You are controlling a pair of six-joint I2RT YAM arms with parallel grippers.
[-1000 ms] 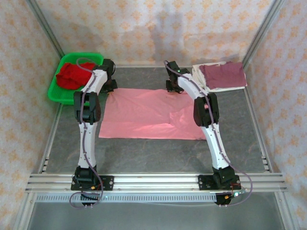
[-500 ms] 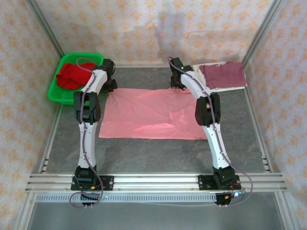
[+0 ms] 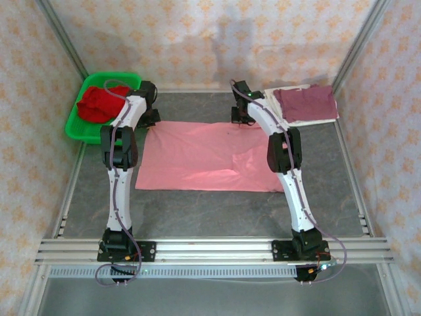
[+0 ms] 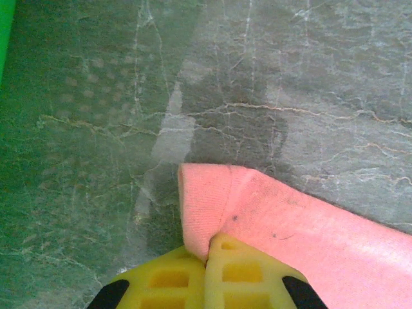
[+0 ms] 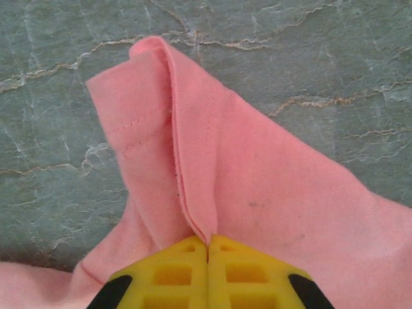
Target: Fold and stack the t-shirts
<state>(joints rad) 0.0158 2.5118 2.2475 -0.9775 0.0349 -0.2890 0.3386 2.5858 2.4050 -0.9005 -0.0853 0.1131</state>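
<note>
From above, the salmon-pink t-shirt lies spread flat on the bench between the arms; at the left wrist, the left hand pinches its corner between closed fingers; at the right wrist, the right hand pinches a raised fold of it.

Green basket, red t-shirt, salmon-pink t-shirt, maroon t-shirt

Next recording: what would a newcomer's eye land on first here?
The big salmon-pink t-shirt lies spread flat across the middle of the grey table, and the left gripper and right gripper are each shut on its far edge. After that, the red t-shirt in the green basket at the far left, and the maroon t-shirt lying on the off-white t-shirt at the far right.
</note>
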